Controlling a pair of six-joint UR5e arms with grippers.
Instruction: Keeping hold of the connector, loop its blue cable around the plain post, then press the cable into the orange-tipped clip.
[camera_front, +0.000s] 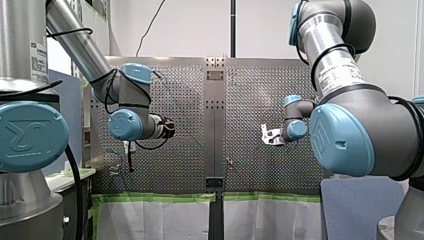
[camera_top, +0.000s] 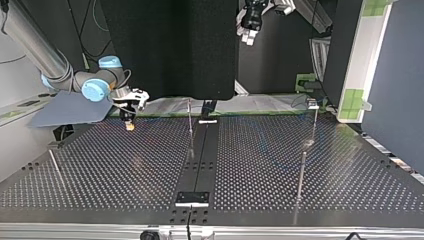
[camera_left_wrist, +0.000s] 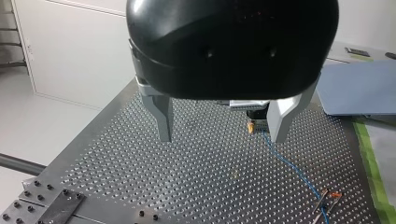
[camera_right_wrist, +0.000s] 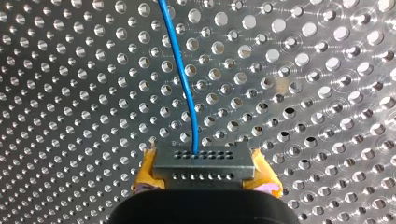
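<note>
My right gripper (camera_right_wrist: 205, 174) is shut on a grey connector (camera_right_wrist: 205, 158), which sits between its yellow pads (camera_right_wrist: 145, 171). The blue cable (camera_right_wrist: 181, 74) leaves the connector and runs away over the perforated plate. In the left wrist view the cable (camera_left_wrist: 290, 164) trails from my right gripper (camera_left_wrist: 251, 125) to an orange-tipped clip (camera_left_wrist: 328, 196). My left gripper (camera_left_wrist: 222, 135) hangs above the plate, open, with nothing between its metal fingers (camera_left_wrist: 161, 119). In the top view my right gripper (camera_top: 130, 123) is low at the far left and my left gripper (camera_top: 246, 35) is high up.
Thin metal posts stand on the plate in the top view: one at the middle back (camera_top: 190, 122), two at the right (camera_top: 301, 175) (camera_top: 314, 120) and one at the left (camera_top: 55, 167). A dark centre strip (camera_top: 200, 160) divides the plate. Green tape (camera_left_wrist: 369, 158) lines one edge.
</note>
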